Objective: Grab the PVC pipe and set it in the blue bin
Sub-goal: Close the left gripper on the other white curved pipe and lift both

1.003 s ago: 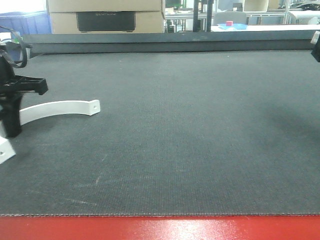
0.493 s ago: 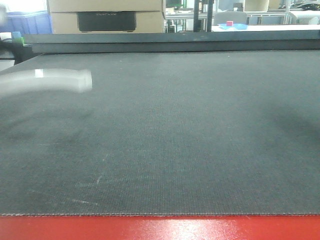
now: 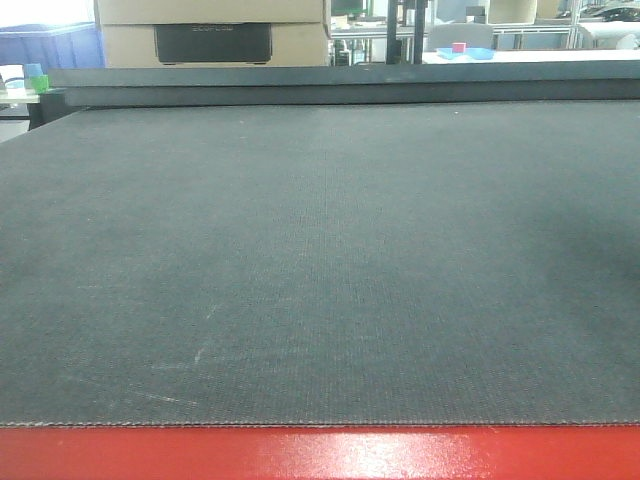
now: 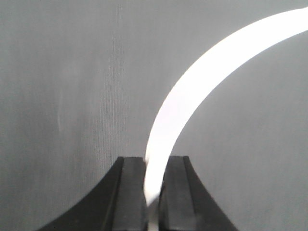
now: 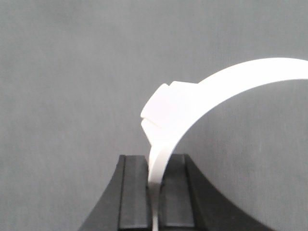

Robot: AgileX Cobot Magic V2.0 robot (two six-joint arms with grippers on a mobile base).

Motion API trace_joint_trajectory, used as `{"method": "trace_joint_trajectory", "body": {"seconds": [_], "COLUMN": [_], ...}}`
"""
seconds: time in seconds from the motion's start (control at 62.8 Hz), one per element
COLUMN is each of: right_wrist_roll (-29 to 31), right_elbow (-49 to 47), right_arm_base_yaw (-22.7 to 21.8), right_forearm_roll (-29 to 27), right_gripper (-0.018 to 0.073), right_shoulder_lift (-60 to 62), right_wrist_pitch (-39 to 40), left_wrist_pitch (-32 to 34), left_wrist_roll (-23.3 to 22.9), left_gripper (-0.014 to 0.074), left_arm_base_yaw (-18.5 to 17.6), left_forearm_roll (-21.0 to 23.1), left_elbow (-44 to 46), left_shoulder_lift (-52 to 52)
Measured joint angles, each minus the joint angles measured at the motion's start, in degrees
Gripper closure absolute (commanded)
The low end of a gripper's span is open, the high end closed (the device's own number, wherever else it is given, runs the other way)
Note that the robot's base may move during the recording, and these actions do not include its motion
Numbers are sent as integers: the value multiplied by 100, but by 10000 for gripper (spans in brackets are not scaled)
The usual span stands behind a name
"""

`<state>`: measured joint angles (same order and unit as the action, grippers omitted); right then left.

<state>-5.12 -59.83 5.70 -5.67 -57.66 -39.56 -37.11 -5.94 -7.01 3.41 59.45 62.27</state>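
In the left wrist view a white curved PVC pipe piece [image 4: 192,86] arcs up and to the right above the grey mat. My left gripper [image 4: 153,161] is shut on its lower end. In the right wrist view a second white curved piece [image 5: 216,86], with a blocky tab near its end, is pinched by my right gripper [image 5: 154,159], which is shut on it. Neither arm nor either piece shows in the front view. A blue container [image 3: 50,45] stands far back left beyond the table; only its upper part shows.
The dark grey mat [image 3: 320,250] fills the table, with a red front edge [image 3: 320,455] and a raised dark ledge [image 3: 340,85] at the back. A cardboard box [image 3: 210,30] sits behind the ledge. A small blue tray [image 3: 465,52] lies far back.
The left arm lifted the white curved piece off the left of the mat and out of the front view. The dark arm tip at the right edge has also left that view.
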Motion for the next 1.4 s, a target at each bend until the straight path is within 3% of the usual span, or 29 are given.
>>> {"method": "trace_joint_trajectory", "body": {"seconds": [0.223,0.366,0.493,0.732,1.4], "right_wrist_roll": [0,80,117,128,142], "right_elbow": [1126,1834,2304,2335,2335], "right_arm_base_yaw": [0,0,0,0,0], "right_forearm_roll": [0,70,279,339,362], "right_gripper": [728,728,728,728,728], "right_shoulder_lift": [877,1493,2064,2601,2774], "right_wrist_pitch": [1023,1558,1937,2141,2194], "left_wrist_pitch": [1414,1909,1970,1998,1998], "left_wrist_roll": [0,0,0,0,0], "left_gripper": [707,707,707,707,707], "left_arm_base_yaw": [0,0,0,0,0], "left_forearm_roll": [-1,-150,-282,-341,-341], "left_elbow": [-1187,-1719,-1899,-1909,-1909], "left_shoulder_lift": [-1393,-2125,-2662,-3148,-3236]}}
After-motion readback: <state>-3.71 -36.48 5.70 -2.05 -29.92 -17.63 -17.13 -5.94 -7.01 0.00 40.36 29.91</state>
